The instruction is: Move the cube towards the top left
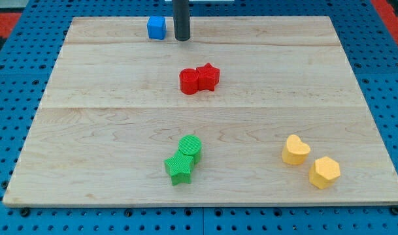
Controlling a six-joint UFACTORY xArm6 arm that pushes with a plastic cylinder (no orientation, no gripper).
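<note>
blue cube (157,28) at the table's (107,130) top edge, left of centre | my tip (182,39) just beside it on the view's right | no hand to spread, bare rod | push runs leftward

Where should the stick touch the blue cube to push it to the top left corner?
No grabbing, only pushing. My tip stands just to the view's right of the blue cube, with a small gap. Best press its flat right face, slightly from below, so it probably slides left and up.

Rod (182,16) above my tip (182,39) cut by view's top.
</note>
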